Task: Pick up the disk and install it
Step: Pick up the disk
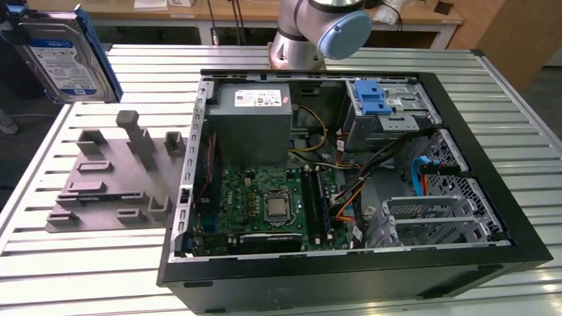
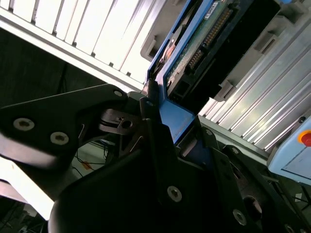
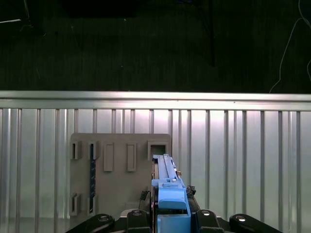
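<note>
Disk: one flat silver hard drive with a blue-and-white label in a blue plastic carrier (image 1: 63,60). It hangs in the air at the exterior view's far left, well apart from the case.
Hand: in the second wrist view the hand (image 2: 172,121) is clamped on the carrier's blue end tab, with dark fingers (image 2: 151,121) against its faces. Gripping the tab probably leaves the drive's body free to enter a bay.
Pose: in the first wrist view the disk (image 3: 167,182) is edge-on above the plate.
Plate: one flat grey holder plate with pegs and slots (image 1: 110,178) lies on the slatted metal counter (image 1: 88,263). The slots are likely there to stand parts upright for grasping.
Case: one black open computer tower (image 1: 351,280) lies on its side, bays facing up.
Cage: one metal drive cage with a blue latch (image 1: 386,105) sits in the case's far corner.
Supply: one grey power supply box (image 1: 253,115).
Progress: the disk is picked up but not yet installed.
</note>
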You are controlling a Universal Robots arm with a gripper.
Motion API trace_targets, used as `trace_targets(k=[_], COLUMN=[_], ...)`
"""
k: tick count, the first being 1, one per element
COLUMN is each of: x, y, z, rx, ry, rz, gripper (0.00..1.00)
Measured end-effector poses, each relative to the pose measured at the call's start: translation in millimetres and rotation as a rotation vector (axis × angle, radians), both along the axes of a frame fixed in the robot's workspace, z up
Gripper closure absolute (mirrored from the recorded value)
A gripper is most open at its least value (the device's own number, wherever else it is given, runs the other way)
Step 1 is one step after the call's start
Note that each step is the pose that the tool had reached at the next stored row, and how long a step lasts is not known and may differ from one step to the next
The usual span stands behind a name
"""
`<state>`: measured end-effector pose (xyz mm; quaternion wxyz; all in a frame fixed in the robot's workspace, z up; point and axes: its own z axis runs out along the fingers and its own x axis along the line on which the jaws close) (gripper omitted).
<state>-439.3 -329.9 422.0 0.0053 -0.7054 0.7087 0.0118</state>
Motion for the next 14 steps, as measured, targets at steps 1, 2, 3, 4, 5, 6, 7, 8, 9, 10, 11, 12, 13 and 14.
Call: trace_targets(k=[1,2,3,4,5,6,7,8,9,10,11,12,13,14], x=[0.0,0.0,0.0,0.0,0.0,0.0,0.0,0.0,0.0,0.0,0.0,0.0,0.0,0.0], y=[0.0,0.0,0.0,0.0,0.0,0.0,0.0,0.0,0.0,0.0,0.1,0.1,0.2,0.2], z=[0.7,1.3,2.1,2.9,3.5,4.0,4.5,4.9,5.3,5.8,6.2,6.6,7.0,7.3], rx=[0.0000,0.0001,0.0000,0.0000,0.0000,0.0001,0.0001,0.0000,0.0000,0.0000,0.0001,0.0000,0.0000,0.0001], ry=[-0.0001,-0.0001,-0.0001,-0.0001,-0.0001,-0.0002,-0.0002,-0.0001,-0.0001,-0.0001,-0.0001,-0.0001,-0.0001,-0.0002], rz=[0.000,0.000,0.000,0.000,0.000,0.000,0.000,0.000,0.000,0.000,0.000,0.000,0.000,0.000], gripper=[0.64,0.64,0.64,0.64,0.64,0.64,0.64,0.64,0.64,0.64,0.64,0.64,0.64,0.64])
